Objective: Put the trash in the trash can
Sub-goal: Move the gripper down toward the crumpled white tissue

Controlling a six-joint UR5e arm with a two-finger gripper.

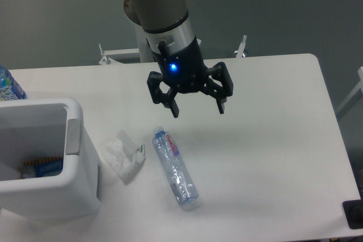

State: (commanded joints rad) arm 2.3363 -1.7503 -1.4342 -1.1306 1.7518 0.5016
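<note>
Its jaws spread and empty, the black pincer [198, 109] hangs at upper centre above the white desk [272, 140]. Below it, at lower centre, lies a crushed clear bottle [176, 168], likely light and slippery, best gripped across its dented middle. A soft crumpled wad [122, 156] sits beside the boxy white trash can [76, 191] at lower left.

Trash can [79, 157] far left, wad [122, 157] beside it, crushed bottle [174, 168] right of wad

My arm [161, 9] is grey metal with pale blue joint caps; my black two-fingered hand [198, 107] carries a glowing blue light, perhaps an LED.
</note>
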